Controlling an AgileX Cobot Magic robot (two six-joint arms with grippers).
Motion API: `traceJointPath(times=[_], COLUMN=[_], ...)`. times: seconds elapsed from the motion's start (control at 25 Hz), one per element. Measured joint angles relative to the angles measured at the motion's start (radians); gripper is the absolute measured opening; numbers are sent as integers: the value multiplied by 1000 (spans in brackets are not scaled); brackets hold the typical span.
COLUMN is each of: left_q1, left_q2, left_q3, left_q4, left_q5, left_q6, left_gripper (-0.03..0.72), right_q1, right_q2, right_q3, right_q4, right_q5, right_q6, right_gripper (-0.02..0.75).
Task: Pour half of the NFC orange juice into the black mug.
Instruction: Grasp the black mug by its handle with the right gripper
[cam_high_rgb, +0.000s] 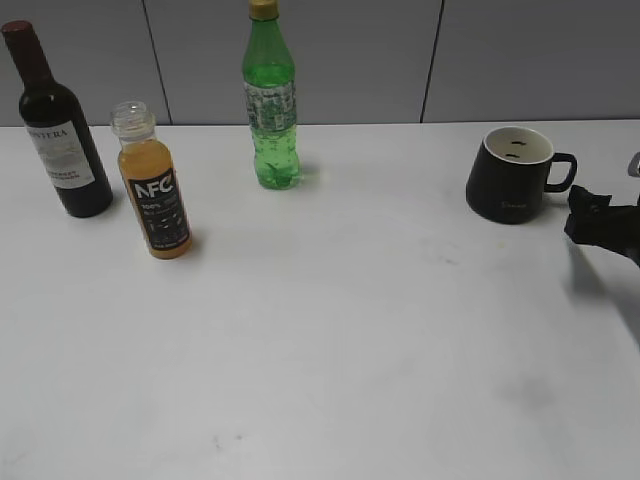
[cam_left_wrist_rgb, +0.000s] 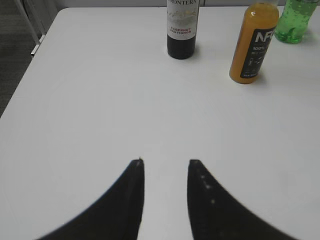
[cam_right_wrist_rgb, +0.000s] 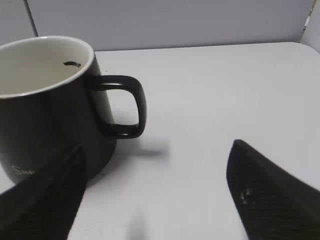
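A: Where does the NFC orange juice stand?

B: Upright on the white tabletop, toward the left of the exterior view. Its wide clear neck is at the top, the body is full of orange liquid and the black label with white "NFC" faces the camera. A dark wine bottle with a white label stands just beside it, to the left and a little further back. A tall green bottle with a yellow cap stands further back and to the right, apart from it.

A: And the black mug?

B: Well apart from the juice, at the far right of the tabletop. It is upright, white inside, with the loop handle pointing right and small script on its side.

A: How is the right tool?

B: Its jaws stand wide apart and hold nothing. In the right wrist view the left finger sits low in front of the mug's base, the right finger is out over bare tabletop, and the handle shows between them. I cannot tell whether the left finger touches the mug. In the exterior view the tool is just right of the handle.

A: The left tool?

B: Open too, with a gap between its two dark fingers and nothing in it. It is over bare tabletop, with the wine bottle, the juice and the green bottle well ahead of it
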Motion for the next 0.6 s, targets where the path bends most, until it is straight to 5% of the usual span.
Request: traceJointPath(times=[0.6], left_q1=[0], left_q2=[0], left_q3=[0], left_q4=[0], left_q5=[0], left_q6=[0], left_gripper=[238], right_q1=[-37], right_q2=[139], right_q3=[-190], right_q4=[-41], right_q5=[-3], right_q6=[0], right_gripper=[656])
